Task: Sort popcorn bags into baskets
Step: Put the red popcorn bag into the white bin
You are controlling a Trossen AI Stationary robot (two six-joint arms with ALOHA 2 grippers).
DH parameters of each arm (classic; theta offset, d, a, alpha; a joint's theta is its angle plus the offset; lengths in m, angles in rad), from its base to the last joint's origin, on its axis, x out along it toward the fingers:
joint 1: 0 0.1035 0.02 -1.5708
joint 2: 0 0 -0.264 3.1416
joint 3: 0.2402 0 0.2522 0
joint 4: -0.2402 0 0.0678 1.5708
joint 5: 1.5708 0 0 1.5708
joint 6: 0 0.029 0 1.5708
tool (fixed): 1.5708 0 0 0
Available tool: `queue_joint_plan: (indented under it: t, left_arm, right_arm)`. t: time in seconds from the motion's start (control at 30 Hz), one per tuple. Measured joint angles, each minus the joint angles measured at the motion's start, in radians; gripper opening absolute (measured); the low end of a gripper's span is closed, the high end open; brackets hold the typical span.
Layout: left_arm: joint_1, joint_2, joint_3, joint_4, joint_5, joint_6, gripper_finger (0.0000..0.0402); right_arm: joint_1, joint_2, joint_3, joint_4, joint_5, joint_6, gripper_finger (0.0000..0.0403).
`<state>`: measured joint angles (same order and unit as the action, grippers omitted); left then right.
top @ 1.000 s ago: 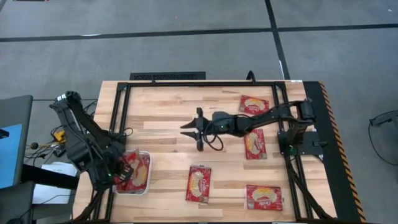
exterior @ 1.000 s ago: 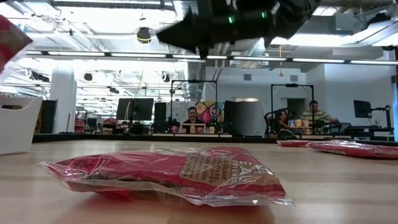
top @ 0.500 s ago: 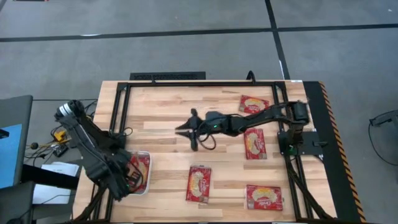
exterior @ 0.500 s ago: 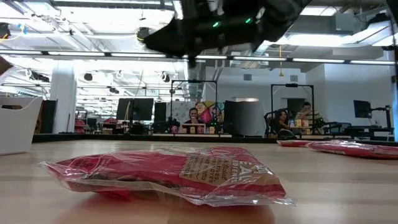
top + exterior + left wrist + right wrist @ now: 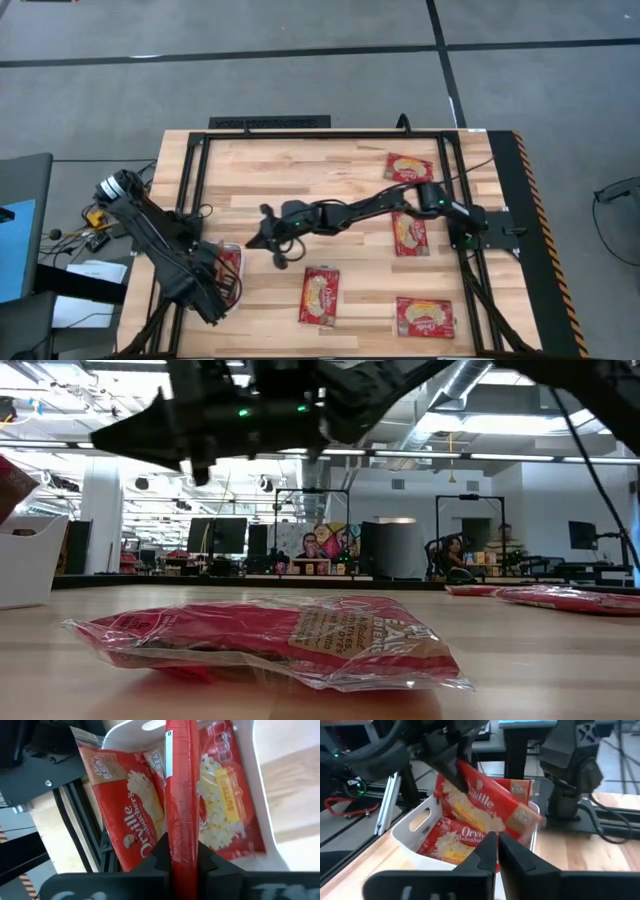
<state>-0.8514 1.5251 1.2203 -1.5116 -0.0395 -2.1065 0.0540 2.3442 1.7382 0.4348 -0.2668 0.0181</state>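
Note:
The white basket (image 5: 415,827) stands at the table's left near corner, with red popcorn bags (image 5: 125,815) in it, one lying flat and another propped up. My left gripper (image 5: 182,852) hangs over it, shut on another bag (image 5: 182,780), which shows edge-on here. My right gripper (image 5: 496,849) reaches level across the table toward the basket and stops short of it (image 5: 258,241), its fingers together with nothing between them. Several more bags lie flat on the wood: one mid-table near the front (image 5: 320,293), others to the right (image 5: 410,233), (image 5: 425,317), (image 5: 408,167). My left gripper pinches one end of the bag (image 5: 182,837) between its two fingers, which come from above and point steeply down. The bag hangs tilted below them over the basket (image 5: 490,805). Whether its lower end touches the bags inside, I cannot tell.
The black frame rails (image 5: 195,180) run around the table's working area. In the low view the nearest bag (image 5: 270,640) fills the foreground, and the basket's wall (image 5: 25,555) rises at the left. People sit at desks in the room beyond.
My right gripper has swept from mid-table toward the left edge and the basket, sinking a little. My left gripper has sunk toward the basket and the near edge, tipping to point more steeply down; the bag it holds has gone down with it.

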Motion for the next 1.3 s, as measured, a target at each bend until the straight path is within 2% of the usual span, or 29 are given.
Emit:
queue_joint_plan:
  t: [0.2,0.43,0.63,0.83,1.1,1.3]
  left_arm:
    - [0.004,0.065,0.0,0.0,0.002,-0.001,0.0007]
    - [0.004,0.099,0.0,0.024,-0.008,-0.004,0.0018]
    - [0.004,0.099,0.0,0.079,-0.055,0.007,0.0048]
    - [0.004,0.099,0.0,0.042,-0.057,0.042,0.0064]
    - [0.006,0.099,0.0,-0.017,-0.182,0.054,0.0066]
    - [0.01,0.099,-0.001,-0.016,-0.192,0.07,0.0061]
  right_arm:
    - [-0.005,0.141,0.225,-0.082,-0.059,0.011,0.0017]
    - [0.0,0.261,0.403,-0.174,-0.11,0.042,0.0021]
    - [0.004,0.278,0.439,-0.178,-0.12,0.034,0.0017]
    - [0.003,0.279,0.443,-0.182,-0.12,0.026,0.0017]
    - [-0.003,0.279,0.443,-0.261,-0.097,0.027,0.0019]
    - [-0.04,0.279,0.443,-0.326,-0.096,0.102,0.0016]
